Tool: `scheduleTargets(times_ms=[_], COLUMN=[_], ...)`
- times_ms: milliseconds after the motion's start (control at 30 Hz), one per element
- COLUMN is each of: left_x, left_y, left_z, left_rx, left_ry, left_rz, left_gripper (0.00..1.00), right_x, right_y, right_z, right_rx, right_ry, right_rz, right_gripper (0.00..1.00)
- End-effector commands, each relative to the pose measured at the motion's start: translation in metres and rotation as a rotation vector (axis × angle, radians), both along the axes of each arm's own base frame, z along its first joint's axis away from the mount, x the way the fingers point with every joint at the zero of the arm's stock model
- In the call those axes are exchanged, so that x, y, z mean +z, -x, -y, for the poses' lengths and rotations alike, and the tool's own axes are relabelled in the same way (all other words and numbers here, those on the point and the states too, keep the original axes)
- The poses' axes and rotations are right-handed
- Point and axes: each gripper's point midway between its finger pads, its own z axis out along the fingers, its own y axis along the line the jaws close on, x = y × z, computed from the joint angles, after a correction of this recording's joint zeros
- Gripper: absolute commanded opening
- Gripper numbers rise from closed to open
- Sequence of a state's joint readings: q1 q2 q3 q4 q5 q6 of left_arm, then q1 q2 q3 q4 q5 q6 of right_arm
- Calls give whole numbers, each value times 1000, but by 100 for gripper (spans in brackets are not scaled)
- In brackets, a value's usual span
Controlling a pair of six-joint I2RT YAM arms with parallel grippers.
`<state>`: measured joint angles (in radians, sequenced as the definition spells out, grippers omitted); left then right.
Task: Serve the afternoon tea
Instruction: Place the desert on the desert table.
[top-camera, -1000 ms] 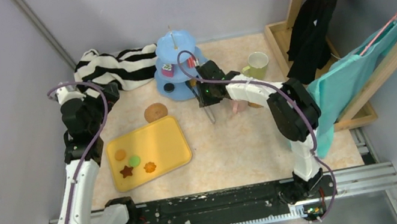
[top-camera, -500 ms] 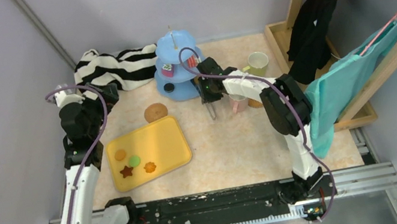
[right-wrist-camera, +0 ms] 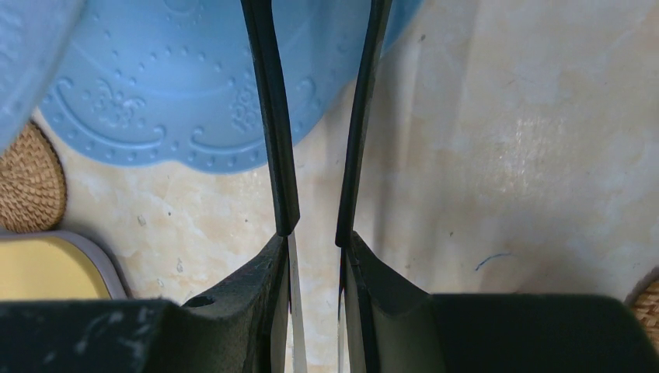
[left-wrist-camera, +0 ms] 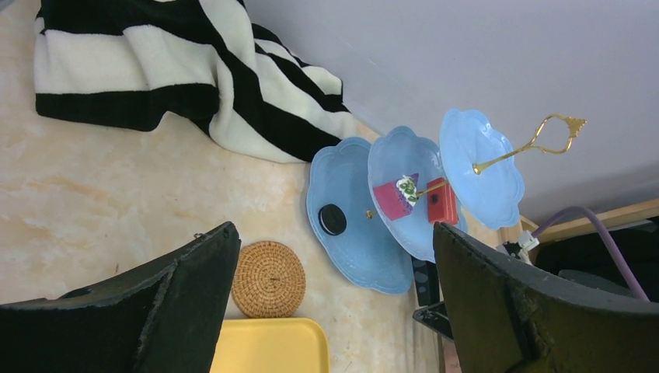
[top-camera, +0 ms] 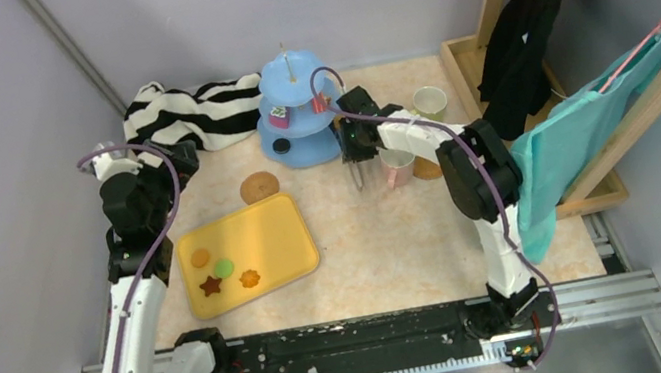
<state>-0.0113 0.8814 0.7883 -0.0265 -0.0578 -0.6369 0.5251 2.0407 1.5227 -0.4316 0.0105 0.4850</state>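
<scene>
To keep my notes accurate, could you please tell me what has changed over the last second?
The right gripper, shut on the tongs, moved away from the bases and slightly right, alongside the blue stand, leaving the pink cup in clearer view. The left gripper, tray, cookies and coasters stayed put.

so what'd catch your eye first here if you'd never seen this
The light-blue three-tier stand at the far middle of the table, a few toy cakes on it, with thin black tongs held in the right arm's jaws beside it. Then the black-and-white striped cloth to its left and the yellow rectangular tray with four small toy cookies at near left.
</scene>
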Motion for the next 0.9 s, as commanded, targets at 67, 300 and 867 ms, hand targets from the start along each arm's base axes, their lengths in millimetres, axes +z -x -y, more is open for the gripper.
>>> scheduleTargets(times_ms=[67, 300, 867], left_x=[8, 8, 4], left_y=[0, 0, -2], left_z=[4, 4, 5], left_rx=[-21, -19, -22], left_ry=[-7, -9, -11], left_rz=[36, 36, 28], left_gripper=[98, 98, 98], right_x=[36, 37, 32], right_y=[-42, -53, -74], right_z=[-12, -15, -18], right_rx=[-32, -32, -27], right_ry=[-84, -90, -97], right_rz=[111, 113, 110], right_gripper=[15, 15, 19])
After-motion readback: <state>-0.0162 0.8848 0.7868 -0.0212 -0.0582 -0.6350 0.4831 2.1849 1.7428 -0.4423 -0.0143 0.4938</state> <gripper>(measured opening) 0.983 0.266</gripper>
